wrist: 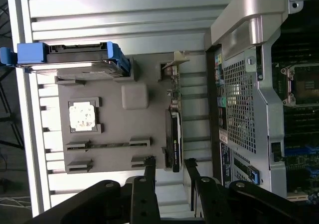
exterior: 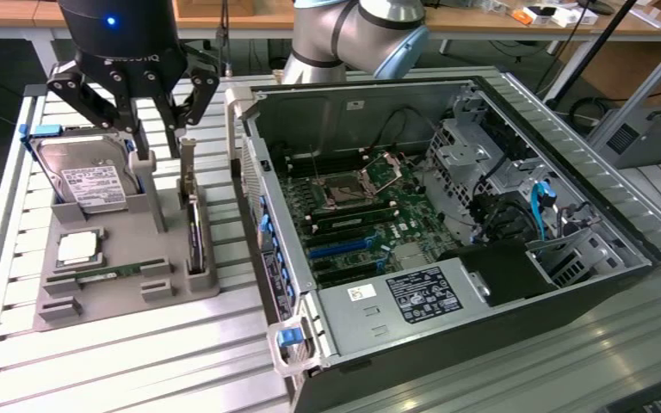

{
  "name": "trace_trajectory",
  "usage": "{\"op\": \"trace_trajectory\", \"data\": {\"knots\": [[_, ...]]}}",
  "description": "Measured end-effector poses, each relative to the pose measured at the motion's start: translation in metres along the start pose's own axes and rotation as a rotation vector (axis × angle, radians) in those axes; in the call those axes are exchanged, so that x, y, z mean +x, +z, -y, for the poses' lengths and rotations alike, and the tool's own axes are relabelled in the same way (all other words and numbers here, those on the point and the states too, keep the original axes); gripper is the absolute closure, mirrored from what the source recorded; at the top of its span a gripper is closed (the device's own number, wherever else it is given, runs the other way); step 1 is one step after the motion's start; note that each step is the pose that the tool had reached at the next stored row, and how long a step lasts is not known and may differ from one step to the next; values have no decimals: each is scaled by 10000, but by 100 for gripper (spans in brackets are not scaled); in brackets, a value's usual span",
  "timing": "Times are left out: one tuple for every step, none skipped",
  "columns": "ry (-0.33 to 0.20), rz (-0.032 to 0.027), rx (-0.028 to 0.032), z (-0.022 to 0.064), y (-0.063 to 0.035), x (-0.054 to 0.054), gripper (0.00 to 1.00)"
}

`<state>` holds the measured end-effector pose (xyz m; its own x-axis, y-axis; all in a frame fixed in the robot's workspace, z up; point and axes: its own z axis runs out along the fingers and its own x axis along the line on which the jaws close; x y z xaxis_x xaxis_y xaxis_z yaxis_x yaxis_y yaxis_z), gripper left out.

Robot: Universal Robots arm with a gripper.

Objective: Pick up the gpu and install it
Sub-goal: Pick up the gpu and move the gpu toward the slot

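Observation:
The gpu (exterior: pixel 195 232) is a thin dark card standing on edge in a slot of the grey holder (exterior: pixel 124 297), its silver bracket (exterior: pixel 188 168) at the far end. My gripper (exterior: pixel 158 142) hangs open just above the holder, close to the bracket end of the card. In the wrist view the gpu (wrist: pixel 174 137) runs as a dark strip, and my gripper (wrist: pixel 170 160) has one black finger on each side of the card's line, with nothing held. The open computer case (exterior: pixel 446 215) lies to the exterior view's right of the holder, its motherboard (exterior: pixel 354 215) exposed.
The holder also carries a hard drive (exterior: pixel 89 176) in a blue caddy (wrist: pixel 70 59), a square processor (exterior: pixel 78 248) and a green memory stick (exterior: pixel 107 274). Blue card slots (exterior: pixel 342 249) sit low on the motherboard. The case's side wall (wrist: pixel 239 104) rises right beside the holder.

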<state>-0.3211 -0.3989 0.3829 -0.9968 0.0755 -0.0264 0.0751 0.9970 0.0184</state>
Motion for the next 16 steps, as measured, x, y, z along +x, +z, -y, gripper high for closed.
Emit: {"op": "trace_trajectory", "data": {"knots": [[0, -1, 1, 0, 7, 0, 64], [0, -1, 1, 0, 13, 0, 64], [1, 0, 1, 0, 18, 1, 64], [0, 0, 0, 0, 21, 1, 64], [0, 0, 1, 1, 25, 1, 64], [0, -1, 1, 1, 28, 1, 64], [0, 0, 0, 1, 33, 1, 64], [0, -1, 1, 1, 36, 1, 64], [0, -1, 1, 1, 38, 1, 64], [0, 0, 0, 1, 42, 1, 64], [0, 0, 1, 1, 44, 1, 64], [0, 0, 1, 1, 48, 2, 64], [0, 0, 0, 1, 51, 2, 64], [0, 0, 1, 1, 53, 2, 64], [0, 0, 1, 1, 57, 2, 64], [1, 0, 0, 1, 60, 2, 64]]}}
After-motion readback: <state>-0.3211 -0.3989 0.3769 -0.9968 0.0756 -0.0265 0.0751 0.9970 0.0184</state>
